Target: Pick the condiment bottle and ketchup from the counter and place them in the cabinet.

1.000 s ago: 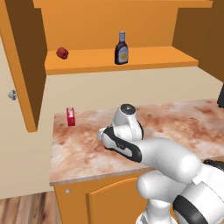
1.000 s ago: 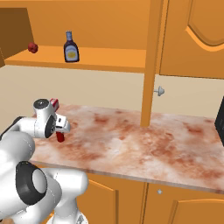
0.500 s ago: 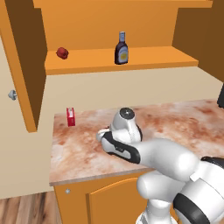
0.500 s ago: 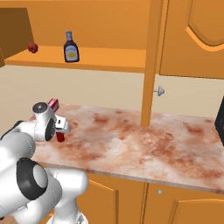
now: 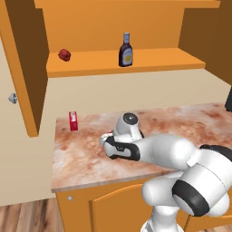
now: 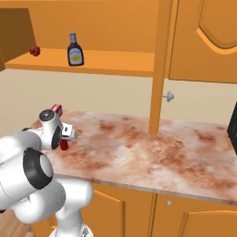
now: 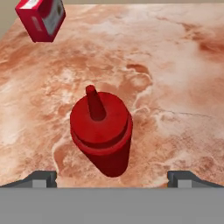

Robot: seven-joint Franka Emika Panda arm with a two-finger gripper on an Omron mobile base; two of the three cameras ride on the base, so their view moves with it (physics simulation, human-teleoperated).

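Hand view: gripper jaws spread wide, holding nothing, poised above the ketchup, which stands upright on the counter between the fingertips, untouched. Red-and-white carton at 11 o'clock, well apart. Condiment bottle sits on the cabinet shelf, small red object at its 9 o'clock.

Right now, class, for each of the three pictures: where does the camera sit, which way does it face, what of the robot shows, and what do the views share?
Left base view: behind the arm's left, facing forward and down at the counter and cabinet; white arm from lower right.
Right base view: behind the arm's right, same scene; arm from lower left.
Hand view: on the hand, looking down at the ketchup between the open tool tips.
Shared: both base views show the condiment bottle on the shelf; all show the red-and-white carton.
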